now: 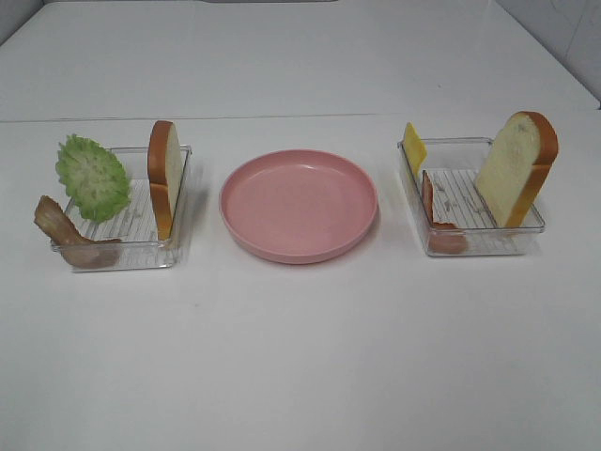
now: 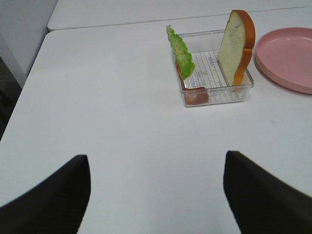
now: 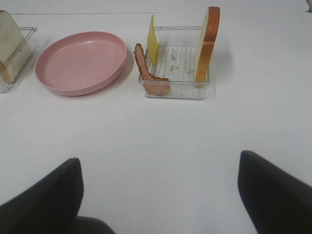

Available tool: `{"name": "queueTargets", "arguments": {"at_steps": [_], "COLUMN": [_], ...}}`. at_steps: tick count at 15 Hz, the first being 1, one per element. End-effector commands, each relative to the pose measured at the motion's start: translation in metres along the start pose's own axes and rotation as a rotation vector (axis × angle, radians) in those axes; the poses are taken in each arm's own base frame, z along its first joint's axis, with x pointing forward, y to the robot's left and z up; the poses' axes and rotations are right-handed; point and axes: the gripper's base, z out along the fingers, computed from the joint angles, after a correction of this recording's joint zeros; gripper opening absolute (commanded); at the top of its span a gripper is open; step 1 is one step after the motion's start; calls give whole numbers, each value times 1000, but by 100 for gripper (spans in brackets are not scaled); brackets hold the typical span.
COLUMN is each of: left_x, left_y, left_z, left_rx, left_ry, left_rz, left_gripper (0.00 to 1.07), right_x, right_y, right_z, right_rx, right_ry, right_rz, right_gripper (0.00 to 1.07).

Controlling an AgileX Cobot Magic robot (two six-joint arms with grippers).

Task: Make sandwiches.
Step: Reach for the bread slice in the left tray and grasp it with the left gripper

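Observation:
The sandwich parts stand apart in two clear trays. The left tray holds a bread slice on edge, green lettuce and a bacon strip. The right tray holds a bread slice, a yellow cheese slice and a bacon strip. The pink plate between them is bare. Neither gripper shows in the high view. My left gripper is open, well short of the left tray. My right gripper is open, well short of the right tray.
The white table runs wide in front of the trays and plate. A seam crosses it behind them. In the left wrist view the table's edge runs down the far left, well away from the left tray.

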Motion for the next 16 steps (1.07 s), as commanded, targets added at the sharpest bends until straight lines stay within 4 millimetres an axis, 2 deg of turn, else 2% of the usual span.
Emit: {"name": "queueTargets", "arguments": {"at_steps": [1,16], "left_x": [2,2], "left_y": [0,0], "left_z": [-1,-1], "left_rx": [1,1], "left_ry": [-20,-20], "left_rz": [-4,-4], "left_gripper": [73,73], "right_x": [1,1], "right_y": [0,0], "right_z": [0,0], "right_rx": [-1,-1], "right_ry": [-16,-16], "right_rz": [-9,-9], "right_gripper": [81,81]}}
